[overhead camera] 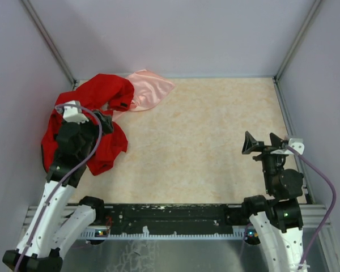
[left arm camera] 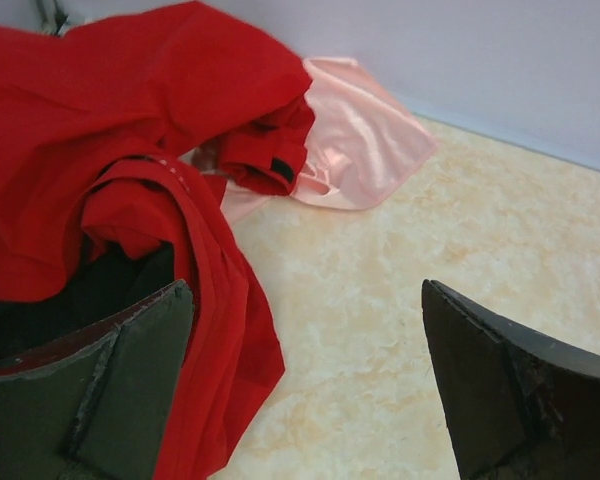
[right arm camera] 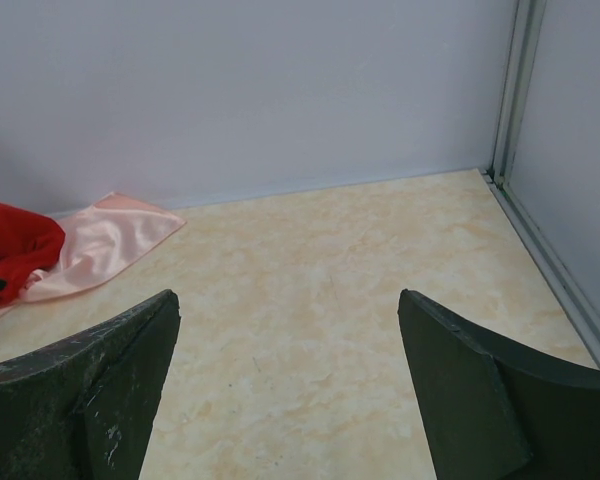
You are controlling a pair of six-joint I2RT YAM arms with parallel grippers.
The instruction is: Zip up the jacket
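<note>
Left tool spread wide — over jacket.

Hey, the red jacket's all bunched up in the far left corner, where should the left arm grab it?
Probably the loose red edge of the jacket lying toward the middle of the table. Come down from above with the open left gripper: that fold stands clear of the heap and the pink cloth, so it can be pulled out flat.
</note>
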